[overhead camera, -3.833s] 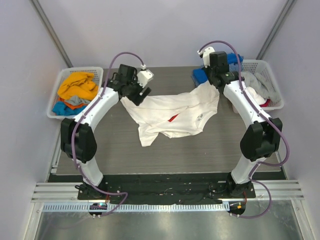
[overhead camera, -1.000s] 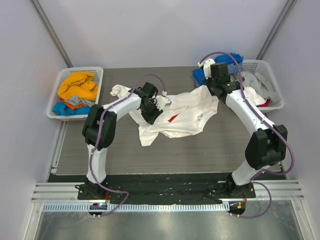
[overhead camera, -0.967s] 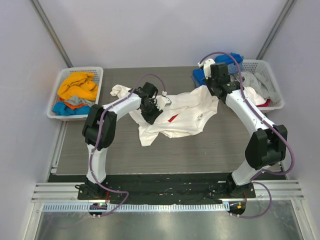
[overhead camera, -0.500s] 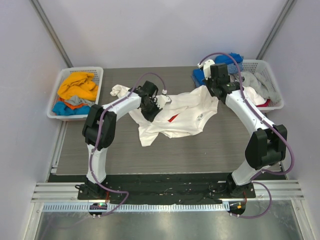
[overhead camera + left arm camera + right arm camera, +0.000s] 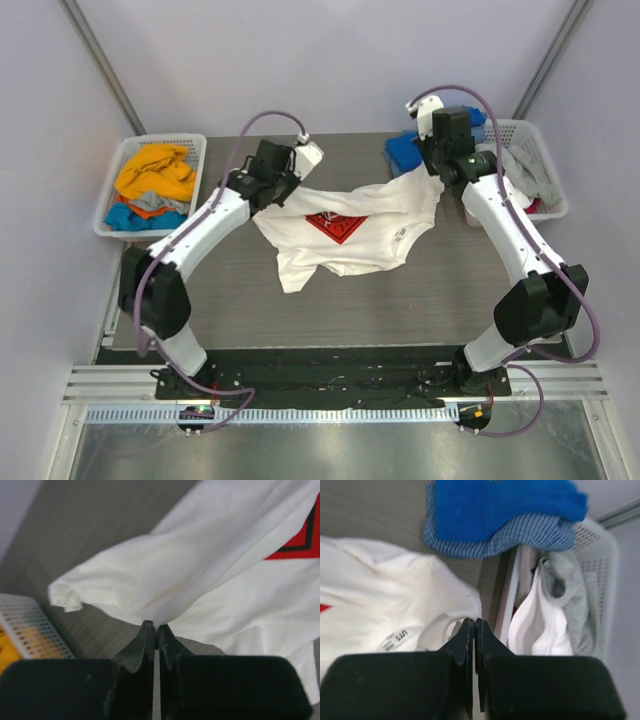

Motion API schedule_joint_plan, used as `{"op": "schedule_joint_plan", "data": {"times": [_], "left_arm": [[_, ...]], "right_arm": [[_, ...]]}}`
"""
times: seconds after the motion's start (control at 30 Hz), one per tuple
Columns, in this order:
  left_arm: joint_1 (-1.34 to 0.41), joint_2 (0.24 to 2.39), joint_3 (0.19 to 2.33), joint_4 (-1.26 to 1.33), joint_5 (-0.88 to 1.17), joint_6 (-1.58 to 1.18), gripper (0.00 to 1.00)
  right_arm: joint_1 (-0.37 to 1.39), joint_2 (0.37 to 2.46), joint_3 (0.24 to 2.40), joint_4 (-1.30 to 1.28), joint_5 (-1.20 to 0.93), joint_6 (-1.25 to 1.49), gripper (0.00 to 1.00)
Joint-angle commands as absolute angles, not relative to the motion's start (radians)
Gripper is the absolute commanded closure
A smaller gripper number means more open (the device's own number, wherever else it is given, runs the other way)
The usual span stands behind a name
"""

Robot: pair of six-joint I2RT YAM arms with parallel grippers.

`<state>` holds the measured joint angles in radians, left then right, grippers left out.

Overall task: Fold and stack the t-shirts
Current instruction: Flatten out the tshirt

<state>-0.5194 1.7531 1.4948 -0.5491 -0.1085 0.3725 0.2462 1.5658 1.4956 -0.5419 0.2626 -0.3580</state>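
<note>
Inside L basket (image 5: 168, 139): orange tee (image 5: 155, 172)

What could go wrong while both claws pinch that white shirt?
The left gripper pinches only a thin fold of the white t-shirt, so it might slip free. The right gripper grips beside the blue shirts and the basket rim; a pull could drag or snag them.

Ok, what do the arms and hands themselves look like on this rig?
Both the left arm and right arm have white links with bulky black joints, and a purple cable loops along each. A small white box sits at each wrist. The left hand and right hand have two black, tapered fingers. No markings are visible.
</note>
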Motion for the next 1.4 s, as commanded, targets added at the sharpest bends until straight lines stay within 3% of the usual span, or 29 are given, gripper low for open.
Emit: {"op": "schedule_joint_plan", "data": {"times": [0.0,0.2,0.57,0.8,1.0,1.1,1.23,1.37], "left_arm": [[-0.505,1.597,1.56,-0.417,-0.359,0.368,1.0],[-0.488,1.569,1.774,-0.509,-0.44,0.368,1.0],[-0.482,1.52,1.871,-0.508,-0.5,0.371,1.0],[-0.454,1.637,2.11,-0.428,-0.587,0.394,1.0],[-0.42,1.836,2.374,-0.289,-0.646,0.532,1.0],[-0.413,1.888,2.475,-0.213,-0.658,0.569,1.0],[-0.414,1.852,2.504,-0.169,-0.652,0.555,1.0],[-0.416,1.719,2.384,-0.178,-0.657,0.568,1.0]], "right_arm": [[0.242,1.531,1.744,-0.612,0.293,-0.334,0.99],[0.242,1.58,1.884,-0.689,0.357,-0.36,0.99],[0.244,1.558,1.956,-0.727,0.391,-0.36,0.99],[0.241,1.698,2.273,-0.701,0.462,-0.393,0.99],[0.238,1.87,2.563,-0.537,0.555,-0.517,0.99],[0.238,1.853,2.548,-0.359,0.586,-0.566,0.99],[0.239,1.799,2.549,-0.204,0.597,-0.574,0.99],[0.239,1.732,2.557,-0.172,0.597,-0.591,0.99]]}}
